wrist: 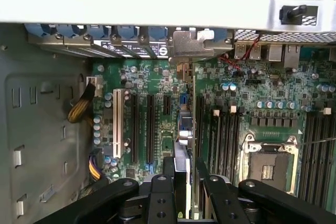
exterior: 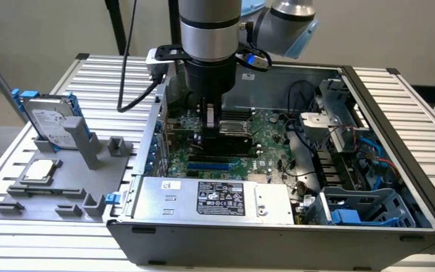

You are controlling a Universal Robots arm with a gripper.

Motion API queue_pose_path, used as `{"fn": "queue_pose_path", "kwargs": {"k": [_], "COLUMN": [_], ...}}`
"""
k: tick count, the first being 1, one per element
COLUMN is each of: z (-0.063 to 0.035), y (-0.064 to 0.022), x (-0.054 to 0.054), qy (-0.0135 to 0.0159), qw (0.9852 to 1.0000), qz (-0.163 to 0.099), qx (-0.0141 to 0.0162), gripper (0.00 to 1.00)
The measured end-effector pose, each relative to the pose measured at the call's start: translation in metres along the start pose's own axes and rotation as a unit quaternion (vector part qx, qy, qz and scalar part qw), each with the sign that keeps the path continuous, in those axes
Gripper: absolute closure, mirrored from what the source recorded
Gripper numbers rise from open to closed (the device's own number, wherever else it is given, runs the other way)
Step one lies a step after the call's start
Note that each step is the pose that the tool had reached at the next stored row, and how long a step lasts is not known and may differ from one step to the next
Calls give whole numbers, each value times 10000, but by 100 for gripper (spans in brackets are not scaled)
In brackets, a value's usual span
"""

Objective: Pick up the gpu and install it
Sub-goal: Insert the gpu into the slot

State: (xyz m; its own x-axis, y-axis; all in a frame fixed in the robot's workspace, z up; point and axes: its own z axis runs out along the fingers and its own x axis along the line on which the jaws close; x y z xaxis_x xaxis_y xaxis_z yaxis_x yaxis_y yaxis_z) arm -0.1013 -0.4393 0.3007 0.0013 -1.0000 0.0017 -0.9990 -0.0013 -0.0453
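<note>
one partly open claw [wrist: 185,170] pinches the upright gpu [wrist: 183,142].

Your arm [exterior: 210,34] hangs straight down, wrist vertical. Your gripper [wrist: 185,177] points downward, its two black fingers [wrist: 167,182] pinched close on the gpu [wrist: 184,129] standing edge-up between them.
</note>
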Motion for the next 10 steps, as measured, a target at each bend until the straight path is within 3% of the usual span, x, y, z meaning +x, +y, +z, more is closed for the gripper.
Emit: {"fn": "queue_pose_path", "kwargs": {"k": [5, 10], "z": [77, 121], "y": [17, 21], "x": [1, 10], "qy": [1, 3], "qw": [10000, 10000], "qz": [46, 94], "qx": [0, -23], "gripper": [74, 74]}}
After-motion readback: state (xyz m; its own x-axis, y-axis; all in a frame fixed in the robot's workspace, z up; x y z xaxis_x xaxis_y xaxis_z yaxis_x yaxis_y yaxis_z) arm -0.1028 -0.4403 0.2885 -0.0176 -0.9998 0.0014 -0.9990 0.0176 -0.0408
